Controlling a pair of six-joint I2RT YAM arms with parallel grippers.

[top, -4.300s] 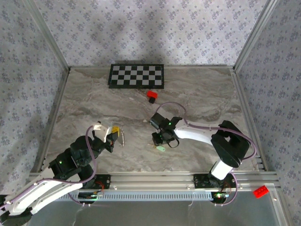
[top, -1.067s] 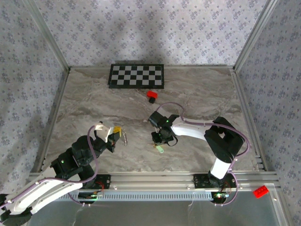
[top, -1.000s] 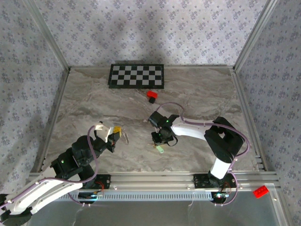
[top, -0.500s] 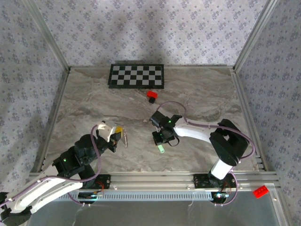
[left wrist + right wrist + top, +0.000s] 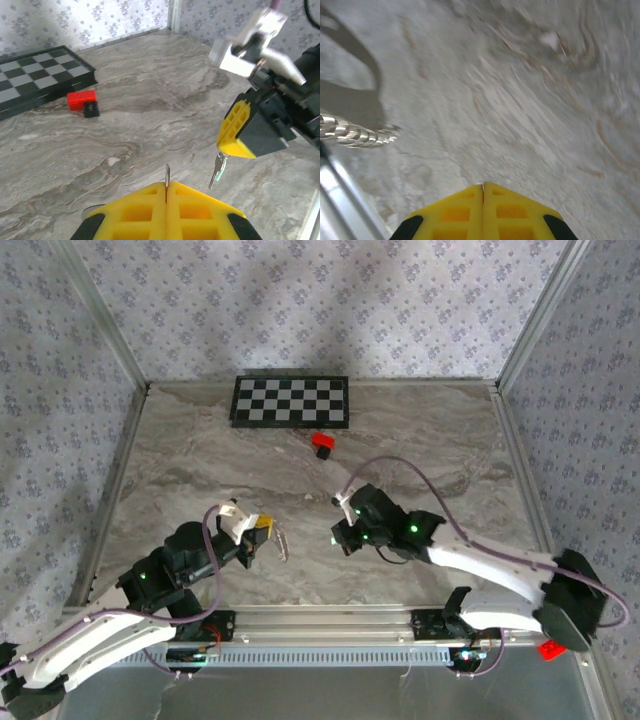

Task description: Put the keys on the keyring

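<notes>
Pinching jagged silvery metal keyring in closed left gripper, thin silver key in closed right gripper, nearside of red block.

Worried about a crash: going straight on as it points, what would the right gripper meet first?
Likely the bare table; the right gripper aims down at it, the keyring off to one side. Depth is unclear.

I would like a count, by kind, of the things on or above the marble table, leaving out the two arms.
key: 1
keyring: 1
red block: 1
chessboard: 1
Total: 4
</notes>
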